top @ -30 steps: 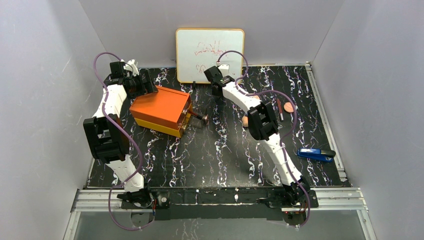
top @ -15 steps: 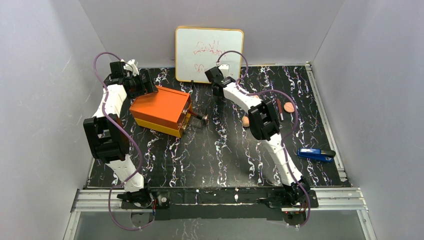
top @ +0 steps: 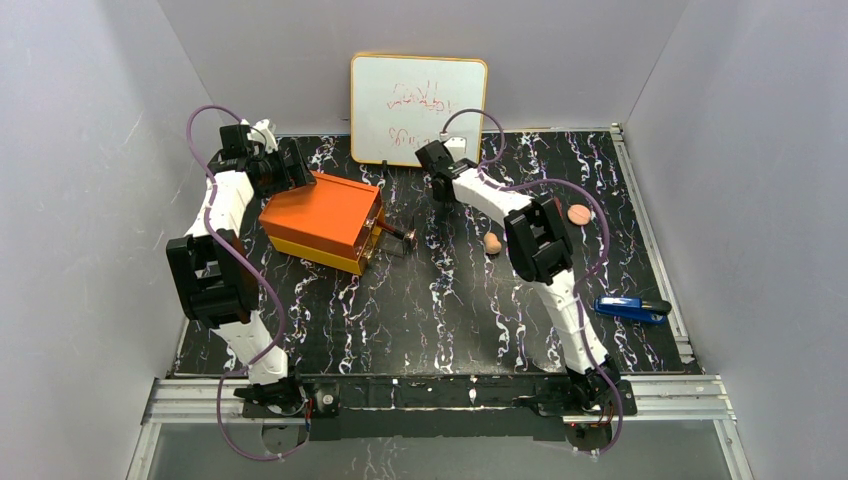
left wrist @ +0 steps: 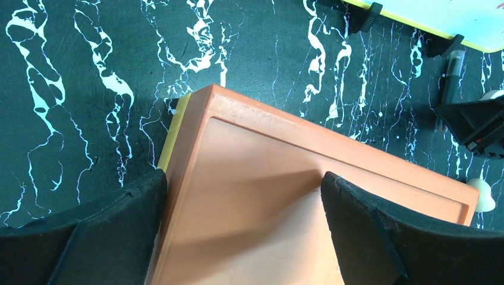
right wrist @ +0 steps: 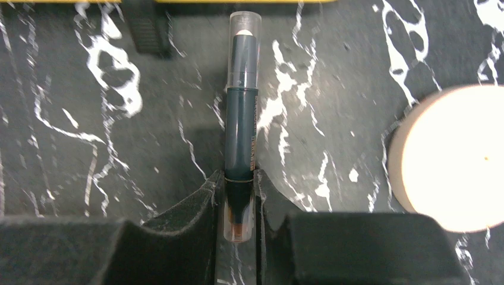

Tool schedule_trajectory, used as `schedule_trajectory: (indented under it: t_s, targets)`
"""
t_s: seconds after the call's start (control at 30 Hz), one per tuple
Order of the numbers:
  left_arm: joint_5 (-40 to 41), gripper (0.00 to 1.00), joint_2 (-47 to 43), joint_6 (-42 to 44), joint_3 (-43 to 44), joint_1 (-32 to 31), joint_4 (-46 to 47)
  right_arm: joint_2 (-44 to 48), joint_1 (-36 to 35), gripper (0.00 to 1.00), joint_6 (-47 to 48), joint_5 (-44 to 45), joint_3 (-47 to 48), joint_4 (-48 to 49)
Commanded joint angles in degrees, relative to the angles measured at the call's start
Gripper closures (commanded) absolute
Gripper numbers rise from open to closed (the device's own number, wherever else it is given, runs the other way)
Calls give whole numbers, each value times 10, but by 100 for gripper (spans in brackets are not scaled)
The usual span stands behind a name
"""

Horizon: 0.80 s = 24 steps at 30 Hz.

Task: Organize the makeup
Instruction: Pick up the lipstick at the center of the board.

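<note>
My right gripper (right wrist: 239,184) is shut on the lower end of a thin dark makeup stick (right wrist: 241,130), whose clear-capped tip points at the whiteboard's foot. In the top view this gripper (top: 441,190) is just in front of the whiteboard. A pale round item, probably a second peach disc, lies right of the stick. The sponge (top: 492,243) and the other peach disc (top: 579,214) lie on the table. My left gripper (left wrist: 243,184) is open over the back corner of the orange box (left wrist: 285,196); it also shows in the top view (top: 297,172). The black compact is not in view.
The orange box (top: 322,216) has a clear drawer (top: 388,237) pulled out on its right side with a dark item in it. A whiteboard (top: 420,95) stands at the back. A blue stapler (top: 632,309) lies near the right edge.
My right arm's elbow has swung to the right, so the sponge now shows fully and a stick near the disc is covered. The left arm has not moved.
</note>
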<state>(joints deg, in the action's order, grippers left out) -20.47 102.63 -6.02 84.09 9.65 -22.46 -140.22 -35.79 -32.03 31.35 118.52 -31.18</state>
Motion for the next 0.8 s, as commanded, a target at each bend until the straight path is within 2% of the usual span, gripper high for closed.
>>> schedule_trajectory:
  t_s: [0.0,0.23,0.4,0.53,0.77]
  targets:
    - [41,5,20,24,-44,-12,-95,34,-8,99,-24,-17,-87,-69]
    - [38,5,7,22,-52,-12,-93,104,-41,99,-45,-29,-201,-75]
    - [36,5,-1,22,-55,-11,-93,177,-54,99,-25,-56,-250,-64]
    - [35,5,-6,22,-57,-12,-93,229,-54,99,25,-68,-249,-64]
    - [34,5,-16,21,-61,-11,-91,267,-54,99,138,-53,-190,-88]
